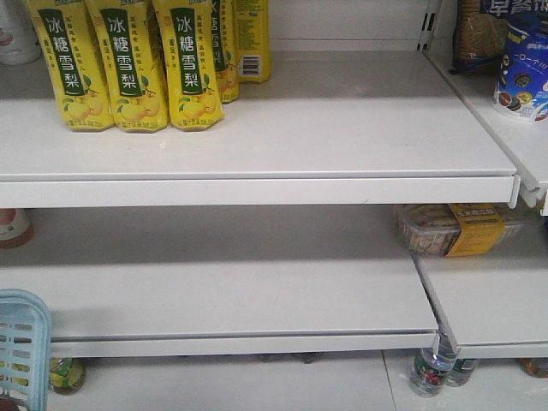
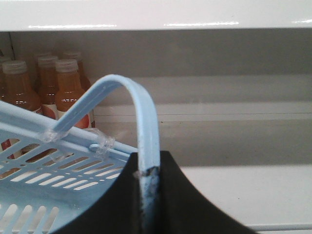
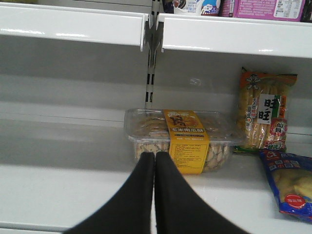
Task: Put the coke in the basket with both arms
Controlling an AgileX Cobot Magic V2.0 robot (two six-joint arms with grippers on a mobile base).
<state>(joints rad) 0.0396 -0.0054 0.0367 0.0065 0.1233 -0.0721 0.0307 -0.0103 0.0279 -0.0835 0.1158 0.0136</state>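
Left wrist view shows your left gripper clamped on the pale blue basket's loop handle, with the basket hanging down to its left and orange drink bottles on the shelf behind it. Your right gripper is clenched on nothing, pointing at a clear cookie box, with snack bags off to its right. No coke can appears in any view, so you risk grabbing the wrong item; the thin handle could also slip if you swing the basket.
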